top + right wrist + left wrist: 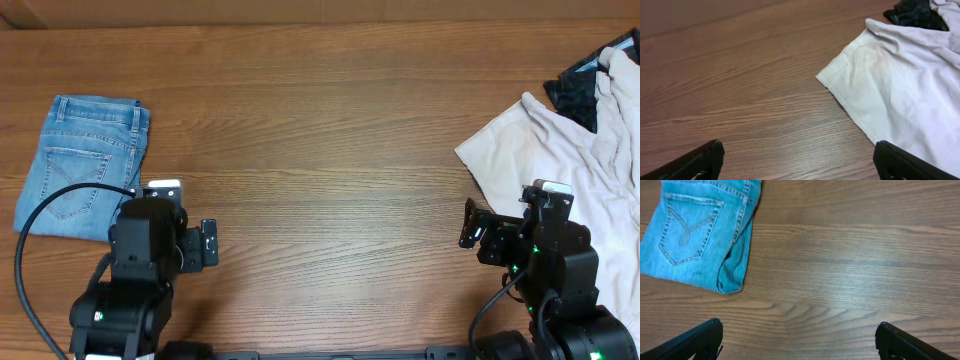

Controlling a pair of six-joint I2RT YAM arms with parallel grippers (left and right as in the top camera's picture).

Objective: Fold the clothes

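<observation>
Jeans [82,165] lie folded compact, light-blue denim, curve-stitched pocket facing up.

Broad bare tabletop [320,130] between folded jeans [85,165] at far left and rumpled white cloth [560,150] at right

Overhead looks straight down on the whole bench [320,130]. Both wrist views sit low and close above it, facing forward; the left shares the jeans [85,165] with overhead, the right the white cloth [565,160].

txt: none legible | labels/brands/nos.: none | all 3 views
</observation>
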